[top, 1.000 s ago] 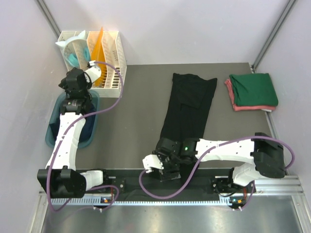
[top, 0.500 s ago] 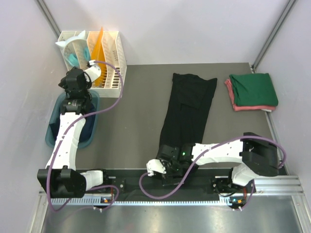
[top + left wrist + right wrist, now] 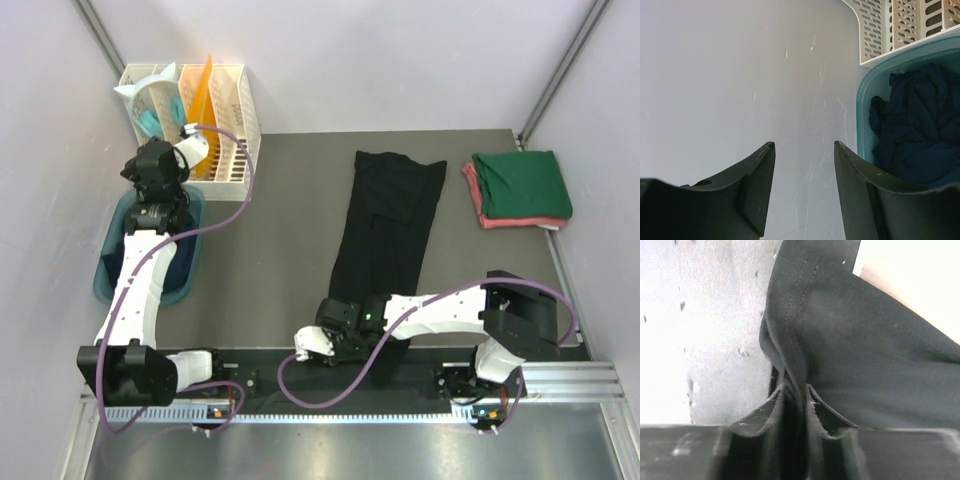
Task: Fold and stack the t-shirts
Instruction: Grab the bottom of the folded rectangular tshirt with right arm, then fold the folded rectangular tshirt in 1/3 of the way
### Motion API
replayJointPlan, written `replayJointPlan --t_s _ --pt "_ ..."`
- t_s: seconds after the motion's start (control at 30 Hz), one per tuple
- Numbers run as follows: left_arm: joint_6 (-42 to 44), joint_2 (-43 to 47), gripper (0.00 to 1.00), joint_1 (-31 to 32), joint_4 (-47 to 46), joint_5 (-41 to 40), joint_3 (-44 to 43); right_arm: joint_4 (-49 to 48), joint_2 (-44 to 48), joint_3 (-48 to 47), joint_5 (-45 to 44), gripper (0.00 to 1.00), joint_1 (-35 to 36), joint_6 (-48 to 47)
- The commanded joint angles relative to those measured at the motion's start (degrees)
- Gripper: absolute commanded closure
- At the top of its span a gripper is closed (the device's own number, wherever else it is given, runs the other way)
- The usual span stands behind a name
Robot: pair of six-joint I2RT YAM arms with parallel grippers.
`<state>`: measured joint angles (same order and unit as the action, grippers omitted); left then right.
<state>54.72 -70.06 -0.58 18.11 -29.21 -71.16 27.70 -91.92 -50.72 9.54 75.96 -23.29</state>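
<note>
Where the long black t-shirt (image 3: 395, 220) ends at the near edge of the dark grey worktop (image 3: 280, 230), the right gripper (image 3: 795, 392) is clamped on its hem. The wrist view shows a doubled fold of smooth, matte knit cloth with a line of stitching along it, pinched tight between the two dark fingers. The shirt lies flat, folded lengthwise into a narrow strip that runs away from the arms toward the far side, with a flap of cloth folded over at its far end. The right arm bends low across the near edge of the worktop, and its purple cable (image 3: 330, 385) loops over the black base rail (image 3: 400, 372).

Well apart, in the far right corner, a dark green t-shirt (image 3: 525, 182) sits folded square on top of a pinkish-red t-shirt (image 3: 472, 195), whose edges peep out at the left and near sides. Bare worktop separates that stack from the black shirt.

At the far left a white plastic slotted rack (image 3: 235, 110) stands against the wall (image 3: 715, 75), holding an upright orange sheet (image 3: 207, 85) and some pale teal pieces. Just on the near side of it is a teal-blue plastic tub (image 3: 862, 115), rounded at the corners, with a crumpled navy cloth (image 3: 912, 125) heaped inside. The left gripper (image 3: 803, 146) hangs by the tub, next to the scuffed pale wall, its fingers spread apart with only the wall showing in the gap.
</note>
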Motion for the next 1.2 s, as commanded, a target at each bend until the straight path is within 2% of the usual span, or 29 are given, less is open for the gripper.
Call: replayJointPlan --t_s 0.0,0.03,0.1,0.3,0.57,0.83,1.17 --pt "1.44 1.24 0.44 0.32 -4.31 -0.41 -0.39 3.30 0.33 -1.57 1.44 0.92 1.12 -2.01" --pt "1.53 1.24 0.44 0.32 -4.22 -0.15 -0.47 4.63 0.77 -1.92 1.36 0.97 1.12 -2.72" --pt "2.05 1.16 0.43 0.23 -4.40 0.03 -0.56 10.05 2.52 -3.68 2.23 1.00 1.12 -5.87" --pt "1.80 -0.42 0.43 0.31 -5.28 0.38 -1.18 23.86 6.31 -8.78 6.72 1.00 -1.78 -15.01" --pt "0.39 -2.53 0.43 0.31 -4.22 0.47 -3.11 29.77 9.48 -12.99 5.23 1.00 -6.61 -24.86" --pt "-1.10 -2.62 0.43 0.31 -4.31 1.35 -2.94 29.87 6.67 -15.81 -1.71 1.00 -15.39 -32.51" --pt "-2.95 -2.71 0.42 0.32 -4.83 2.84 -1.18 23.72 -0.18 -22.74 -12.78 1.00 -25.16 -40.86"
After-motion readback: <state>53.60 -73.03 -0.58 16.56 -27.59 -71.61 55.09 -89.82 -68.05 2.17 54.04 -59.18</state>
